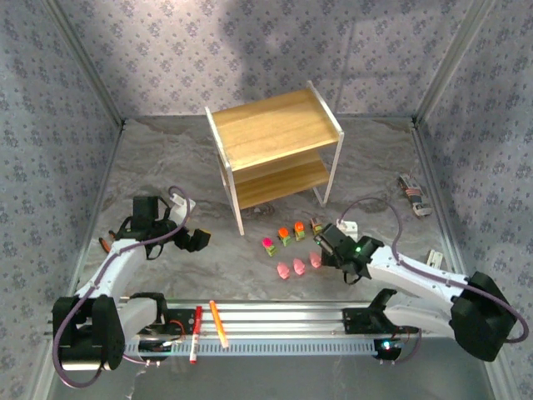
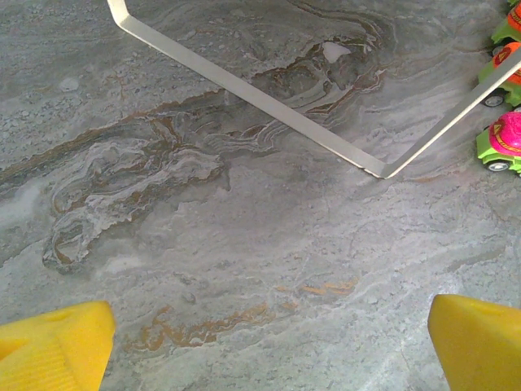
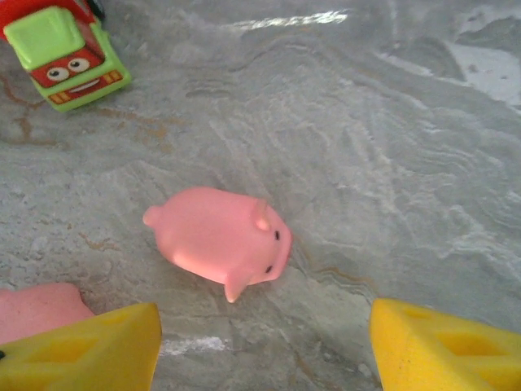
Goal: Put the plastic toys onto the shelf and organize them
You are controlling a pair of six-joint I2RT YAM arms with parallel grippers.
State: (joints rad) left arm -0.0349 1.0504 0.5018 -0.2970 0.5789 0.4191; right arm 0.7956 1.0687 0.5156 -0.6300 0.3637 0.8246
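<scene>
The shelf (image 1: 275,142), two wooden boards on a white frame, stands at the back middle with both boards bare. In front of it sit several green trucks (image 1: 284,235) in a row, with three pink figures (image 1: 298,267) nearer me. My right gripper (image 1: 326,248) hovers at the right end of the pink row. It is open (image 3: 264,350), and a pink pig (image 3: 220,240) sits upright just beyond its yellow fingertips (image 3: 81,350). A second pink figure (image 3: 37,309) and a red-topped truck (image 3: 69,53) lie to its left. My left gripper (image 1: 200,240) is open (image 2: 264,350) over bare table, facing the shelf's white foot rail (image 2: 244,90) and a magenta-topped truck (image 2: 505,142).
A red pen (image 1: 195,333) and an orange pen (image 1: 218,323) lie on the front rail. A grey tool (image 1: 414,196) and a small white piece (image 1: 435,258) lie at the right. Orange-handled pliers (image 1: 106,243) peek out beside the left arm. Patterned walls close in three sides.
</scene>
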